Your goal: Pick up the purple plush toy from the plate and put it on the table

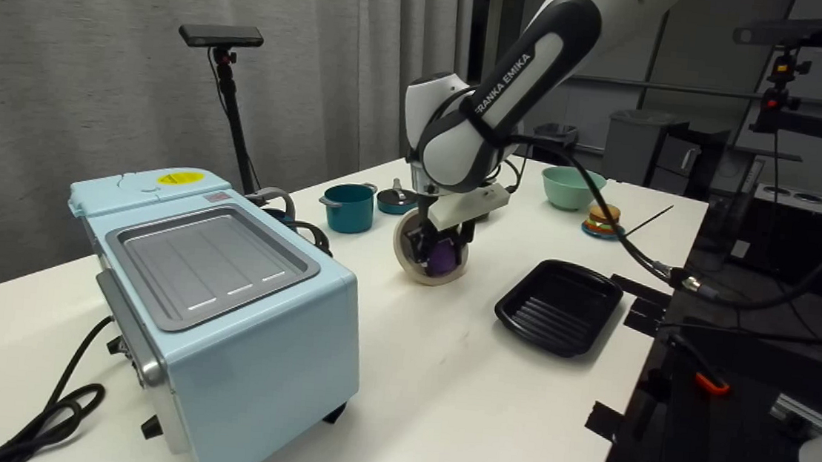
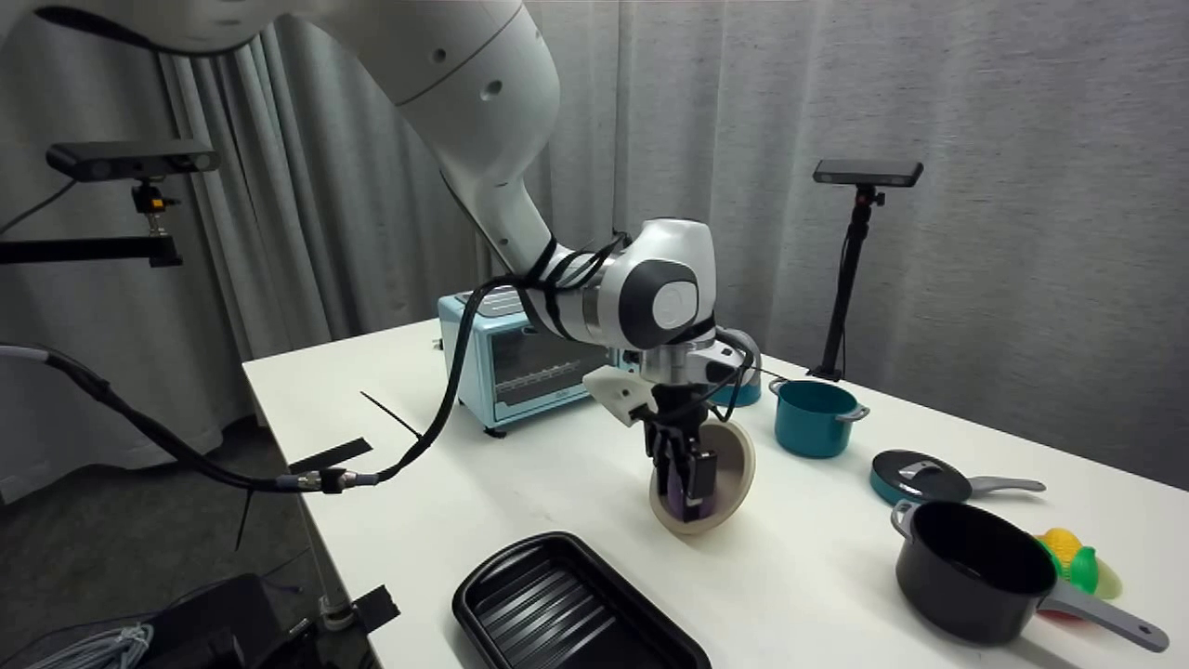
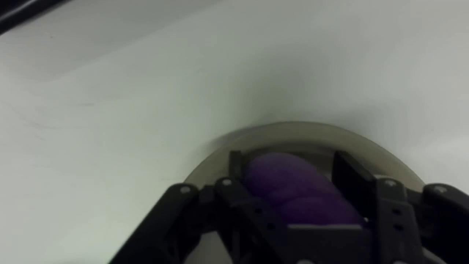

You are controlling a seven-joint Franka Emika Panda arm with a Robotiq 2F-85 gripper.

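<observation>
The purple plush toy (image 3: 293, 190) lies between the spread fingers of my gripper (image 3: 285, 161) in the wrist view. A gap shows between the toy and the right fingertip; the left finger looks close to or touching it. The cream plate (image 3: 304, 130) is behind the toy. In both exterior views the plate (image 1: 401, 243) (image 2: 738, 465) stands strongly tilted, its low edge near the white table (image 1: 427, 381). The toy (image 1: 443, 260) shows partly against it, and the gripper (image 2: 685, 483) is down in front of it. The fingers hide part of the toy.
A black ridged tray (image 1: 560, 311) lies near the table edge. A light blue toaster oven (image 1: 258, 366) stands to one side. A teal pot (image 2: 814, 420), a lidded pan (image 2: 920, 476) and a dark saucepan (image 2: 971, 576) stand around. A burger toy (image 1: 602, 219) and green bowl (image 1: 571, 188) are farther off.
</observation>
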